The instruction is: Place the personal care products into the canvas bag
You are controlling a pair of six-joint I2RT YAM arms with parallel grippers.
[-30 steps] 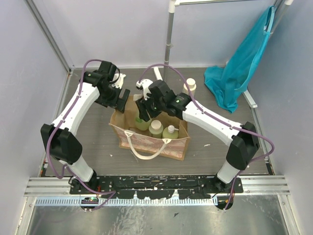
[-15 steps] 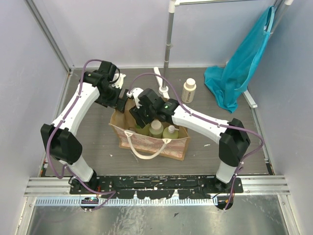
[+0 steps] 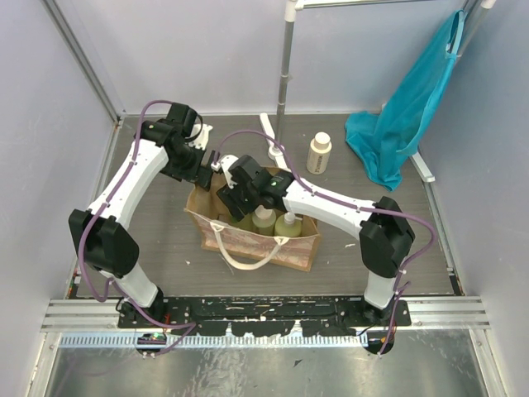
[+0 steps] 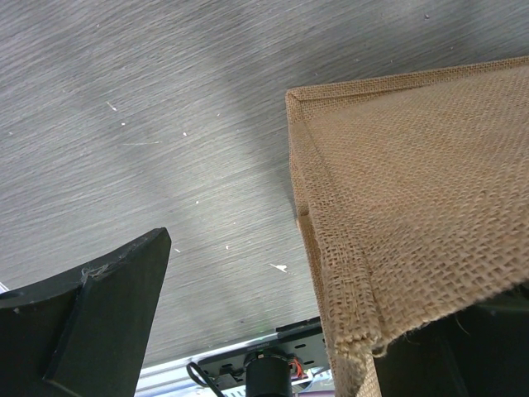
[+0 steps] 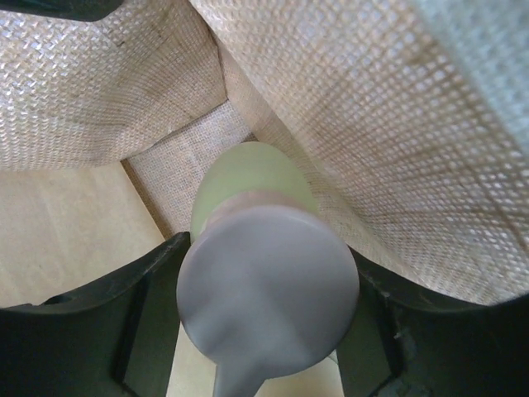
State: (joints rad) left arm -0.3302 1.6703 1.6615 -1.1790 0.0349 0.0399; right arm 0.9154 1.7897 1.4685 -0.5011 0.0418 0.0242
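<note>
Inside canvas bag (image 5: 413,124), bottle (image 5: 264,248) upright.

Top view: bright, even, diffuse light from above; faint soft shadows under the arms (image 3: 132,178) and canvas bag (image 3: 264,246); sharp throughout.
Left wrist view: pale diagonal glare band on brushed table (image 4: 165,99); bag weave crisp; fingers (image 4: 99,322) dark, slightly soft.
Right wrist view: bottle (image 5: 248,178) and cap (image 5: 269,285) blurred, very close; weave sharper.

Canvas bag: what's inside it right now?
Three bottles stand inside. The right gripper is open around a pump-top one down in it. The right arm covers the left part of the canvas bag, hiding anything there.
</note>
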